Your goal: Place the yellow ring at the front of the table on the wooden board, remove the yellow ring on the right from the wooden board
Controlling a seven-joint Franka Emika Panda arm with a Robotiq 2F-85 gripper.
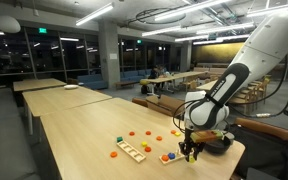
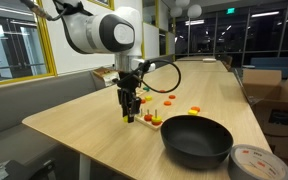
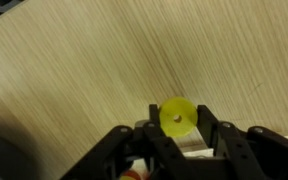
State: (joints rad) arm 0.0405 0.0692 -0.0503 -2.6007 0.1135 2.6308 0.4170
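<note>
My gripper [image 3: 177, 122] is shut on a yellow ring [image 3: 177, 117], which sits between the two black fingers in the wrist view. In both exterior views the gripper [image 1: 191, 150] [image 2: 130, 110] hangs just above the table beside the peg stand with coloured rings [image 1: 169, 157] [image 2: 152, 119]. A flat wooden board [image 1: 131, 151] lies on the table to the left of the gripper in an exterior view. The ring itself is visible at the fingertips in both exterior views.
Loose coloured rings [image 1: 147, 134] [image 2: 192, 110] lie scattered on the table. A black bowl [image 2: 197, 139] and a tape roll [image 2: 264, 163] stand near the table's front edge. Cardboard boxes [image 2: 282, 100] stand beside the table. Long tables [image 1: 59, 100] stretch behind.
</note>
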